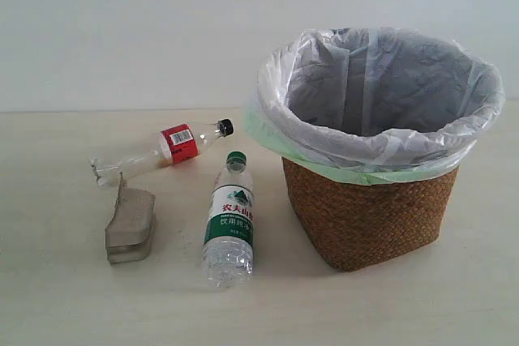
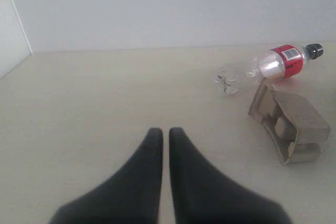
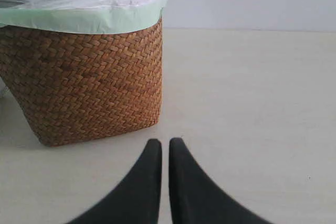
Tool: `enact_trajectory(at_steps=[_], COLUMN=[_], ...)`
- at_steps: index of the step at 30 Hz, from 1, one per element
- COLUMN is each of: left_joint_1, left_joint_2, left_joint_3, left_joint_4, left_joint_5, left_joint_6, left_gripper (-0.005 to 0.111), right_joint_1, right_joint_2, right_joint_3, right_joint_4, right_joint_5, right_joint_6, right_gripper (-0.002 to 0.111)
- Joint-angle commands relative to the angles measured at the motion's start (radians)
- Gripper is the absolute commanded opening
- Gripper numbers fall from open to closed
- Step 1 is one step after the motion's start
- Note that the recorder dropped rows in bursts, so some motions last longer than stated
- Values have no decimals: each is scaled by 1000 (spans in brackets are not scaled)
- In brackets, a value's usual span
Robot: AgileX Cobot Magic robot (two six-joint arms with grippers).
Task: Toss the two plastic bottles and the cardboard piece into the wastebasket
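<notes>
Two bottles: green-capped bottle (image 1: 229,220) points to wall (image 1: 122,30), red-labelled bottle (image 1: 166,150) toward wastebasket (image 1: 369,216) (left claw (image 2: 165,132), right claw (image 3: 165,142) closed).

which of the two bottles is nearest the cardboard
The red-labelled, black-capped bottle: its base end lies right beside the cardboard piece; the green-capped bottle lies apart from it.

The right wrist view crops the wastebasket (image 3: 89,87) at its rim, and label print on the green-capped bottle (image 1: 229,224) is readable in the exterior view.
</notes>
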Motion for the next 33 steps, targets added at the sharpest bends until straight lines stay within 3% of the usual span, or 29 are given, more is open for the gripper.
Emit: enact_trajectory(at_steps=[1, 17, 26, 33], left_joint_1=[2, 2, 2, 2], left_joint_2=[-2, -2, -2, -2], left_joint_3=[3, 3, 3, 3], left_joint_4=[-11, 26, 16, 16], left_joint_5=[1, -17, -357, -715], left_joint_6=[5, 34, 5, -233], left_gripper=[4, 4, 4, 4], right_joint_1=[1, 1, 1, 1], right_joint_2=[-6, -6, -6, -6], right_joint_3=[-1, -1, -1, -1], right_joint_4=[-8, -8, -8, -8], right_joint_5=[-9, -9, -9, -9], right_joint_6=[-4, -4, -4, -4], right_gripper=[2, 2, 2, 2])
